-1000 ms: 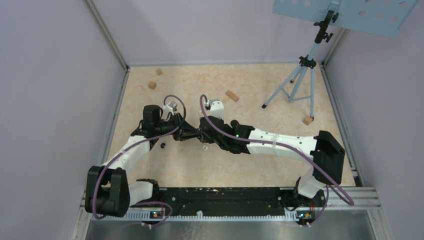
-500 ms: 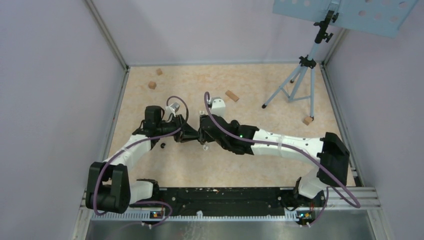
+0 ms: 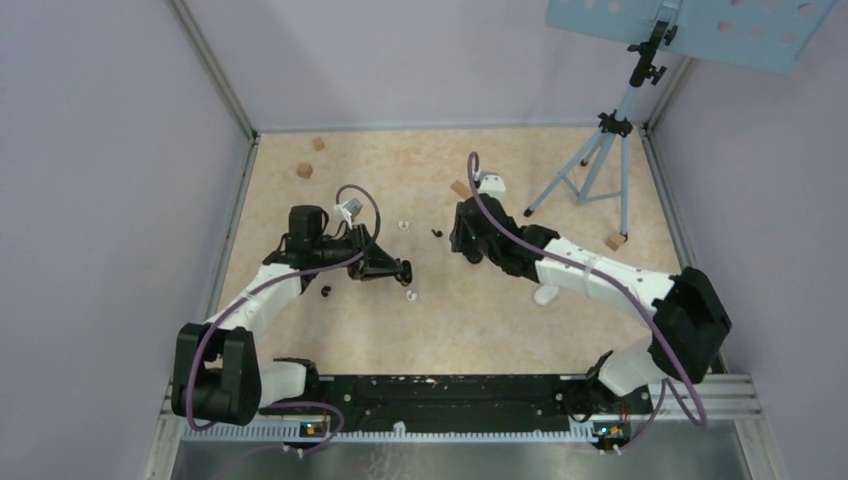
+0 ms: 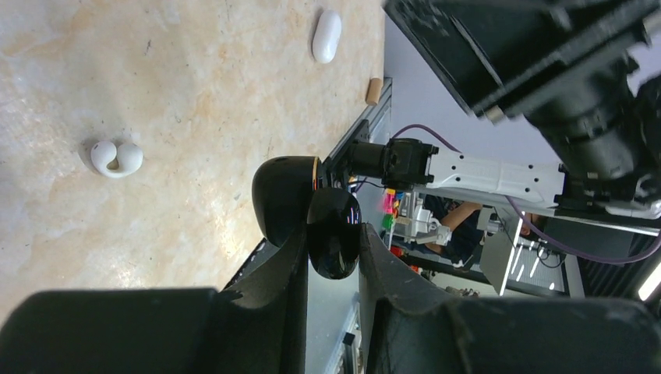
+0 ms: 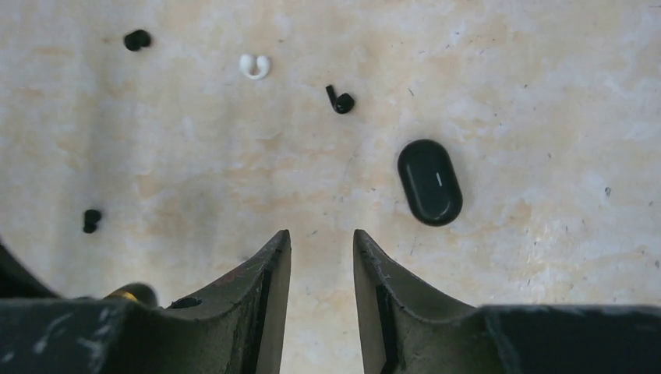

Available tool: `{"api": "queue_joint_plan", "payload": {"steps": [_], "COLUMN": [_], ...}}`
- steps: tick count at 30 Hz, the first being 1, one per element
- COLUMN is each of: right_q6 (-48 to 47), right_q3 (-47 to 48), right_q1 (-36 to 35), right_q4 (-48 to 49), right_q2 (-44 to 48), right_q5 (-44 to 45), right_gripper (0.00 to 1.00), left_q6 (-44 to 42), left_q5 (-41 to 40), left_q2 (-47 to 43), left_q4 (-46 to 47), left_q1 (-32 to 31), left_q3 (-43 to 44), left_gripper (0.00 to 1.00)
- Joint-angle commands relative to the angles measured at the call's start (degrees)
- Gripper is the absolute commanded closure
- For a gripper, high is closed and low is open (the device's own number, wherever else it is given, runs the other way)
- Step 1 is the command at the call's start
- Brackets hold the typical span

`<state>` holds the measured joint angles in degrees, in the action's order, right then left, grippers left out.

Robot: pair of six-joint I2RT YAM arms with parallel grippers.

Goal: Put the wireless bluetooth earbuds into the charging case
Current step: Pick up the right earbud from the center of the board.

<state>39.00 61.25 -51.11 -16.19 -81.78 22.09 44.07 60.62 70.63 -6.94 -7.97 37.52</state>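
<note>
My left gripper (image 3: 398, 270) is shut on an open black charging case (image 4: 332, 232) and holds it above the table; the case's other half (image 4: 284, 199) sticks out beyond the fingers. My right gripper (image 5: 321, 238) is open and empty, well above the table, back right of the left one (image 3: 456, 238). Ahead of it lie a black earbud (image 5: 339, 100), a white earbud (image 5: 254, 65), two more black earbuds (image 5: 137, 39) (image 5: 91, 220) and a closed black case (image 5: 429, 181). Another white earbud (image 4: 117, 158) lies under the left gripper (image 3: 411, 295).
A white case (image 3: 547, 293) lies beside the right forearm. Wooden blocks sit at the back left (image 3: 304, 170), centre back (image 3: 461, 188) and right (image 3: 615, 240). A tripod (image 3: 600, 150) stands at the back right. Metal rails edge the table.
My right gripper has pulled away from the left gripper's case, moving back and to the right. The left gripper stays put, still shut on the black case.
</note>
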Motion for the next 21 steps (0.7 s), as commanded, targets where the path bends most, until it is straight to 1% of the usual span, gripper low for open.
{"api": "queue_joint_plan", "payload": {"steps": [1, 3, 5, 9, 15, 21], "right_q6": [-9.1, -10.2, -10.0, -6.8, -1.3, 1.7], "right_q3": [6.0, 9.2, 13.1, 22.4, 31.1, 34.2], "right_q1": [4.5, 6.9, 8.7, 9.5, 9.5, 9.5], "right_q4": [-2.1, -2.8, -3.7, -8.9, -11.9, -13.0], "right_q2": [-7.5, -11.8, -16.3, -25.9, -35.4, -40.4], "right_q5": [-8.2, -10.7, -12.5, -10.7, -8.1, -5.9], "right_gripper": [0.66, 0.68, 0.69, 0.71, 0.61, 0.59], "left_q6": [-4.8, -7.2, -9.5, -12.4, -12.9, -11.9], "left_q5": [4.9, 5.9, 5.0, 2.3, 0.0, -0.2], "left_q2": [-0.7, -1.1, -2.2, -4.3, -4.7, -4.6], "left_q4": [-2.3, -5.1, -7.5, -10.4, -11.6, -10.9], "left_q1": [0.1, 0.0, 0.0, -0.1, -0.1, -0.1], "left_q3": [0.7, 0.8, 1.0, 0.7, -0.2, 0.0], "left_gripper": [1.00, 1.00, 1.00, 1.00, 1.00, 1.00]}}
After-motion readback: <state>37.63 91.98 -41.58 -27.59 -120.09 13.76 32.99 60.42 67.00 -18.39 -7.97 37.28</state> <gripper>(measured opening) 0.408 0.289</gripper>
